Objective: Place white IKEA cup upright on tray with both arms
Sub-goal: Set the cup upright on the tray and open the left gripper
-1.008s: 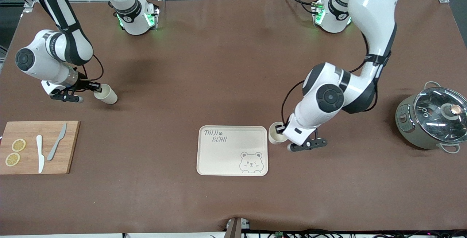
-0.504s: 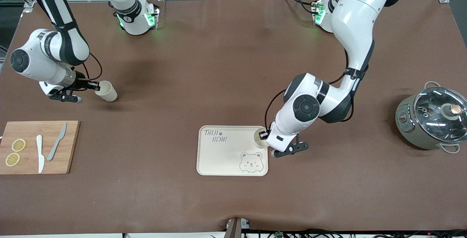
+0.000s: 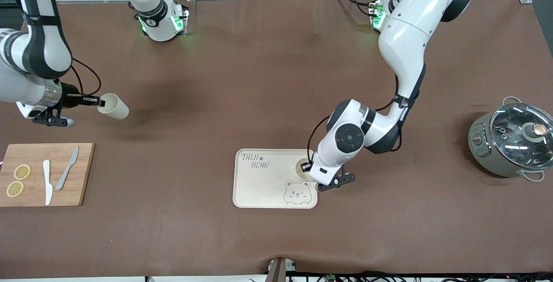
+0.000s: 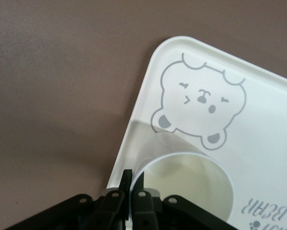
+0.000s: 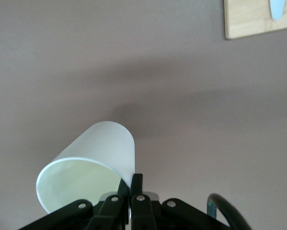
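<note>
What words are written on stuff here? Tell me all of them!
"TAIJI BEAR": grey letters with a little paw mark, on the cream tray, above its bear-face drawing.
Markings on the cooking pot's front panel: too small to read.
Both cups, the cutting board and the knives: no writing visible.

Bare tray (image 3: pixel 263 187) floor lies open beside the bear drawing (image 3: pixel 297 193).
</note>
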`<state>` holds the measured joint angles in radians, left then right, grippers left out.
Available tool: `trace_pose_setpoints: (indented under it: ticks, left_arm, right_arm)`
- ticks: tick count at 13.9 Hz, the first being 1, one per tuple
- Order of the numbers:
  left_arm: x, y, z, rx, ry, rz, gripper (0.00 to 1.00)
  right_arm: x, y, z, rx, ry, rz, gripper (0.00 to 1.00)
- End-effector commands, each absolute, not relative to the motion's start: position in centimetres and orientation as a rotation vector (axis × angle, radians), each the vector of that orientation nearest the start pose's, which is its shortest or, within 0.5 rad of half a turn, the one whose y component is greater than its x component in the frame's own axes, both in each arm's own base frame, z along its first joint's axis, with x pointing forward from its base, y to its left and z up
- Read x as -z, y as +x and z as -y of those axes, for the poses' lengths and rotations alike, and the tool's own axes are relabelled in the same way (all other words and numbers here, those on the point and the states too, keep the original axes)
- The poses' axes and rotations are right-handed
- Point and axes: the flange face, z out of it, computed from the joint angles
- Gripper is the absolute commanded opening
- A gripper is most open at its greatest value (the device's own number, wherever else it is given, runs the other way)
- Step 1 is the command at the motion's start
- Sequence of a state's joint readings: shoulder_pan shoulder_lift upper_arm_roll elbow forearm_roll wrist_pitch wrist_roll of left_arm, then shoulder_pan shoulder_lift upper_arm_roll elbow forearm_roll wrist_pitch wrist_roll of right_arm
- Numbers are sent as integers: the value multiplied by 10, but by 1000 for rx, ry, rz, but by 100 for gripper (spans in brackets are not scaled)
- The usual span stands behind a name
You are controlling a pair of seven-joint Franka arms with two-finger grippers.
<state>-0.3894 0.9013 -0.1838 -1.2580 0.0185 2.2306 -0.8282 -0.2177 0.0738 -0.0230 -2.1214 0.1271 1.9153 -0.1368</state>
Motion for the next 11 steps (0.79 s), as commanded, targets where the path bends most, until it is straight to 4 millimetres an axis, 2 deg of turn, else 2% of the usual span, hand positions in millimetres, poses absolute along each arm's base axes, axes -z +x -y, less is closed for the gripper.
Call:
trace_pose_setpoints:
  ticks: [1,2,4,6,7,9,11]
  left_arm:
    - [-237,669,375,7,-3253,556,47]
    - [-240,669,374,19,-3252,541,99]
    - [-250,670,374,38,-3254,540,100]
    - [-280,674,369,77,-3253,533,100]
    - [-292,676,359,57,-3236,541,100]
    - [-340,684,332,97,-3212,570,100]
    - [-383,681,307,86,-3175,595,100]
  right_arm:
    - [-377,523,115,-336,-2934,-251,0]
    - [-378,524,114,-340,-2933,-246,0]
    - [-378,523,111,-362,-2926,-240,0]
    - [-377,521,110,-376,-2918,-242,0]
    - [-377,520,111,-387,-2911,-246,0]
    - [-377,520,109,-384,-2898,-251,0]
    - [-377,519,107,-402,-2888,-248,0]
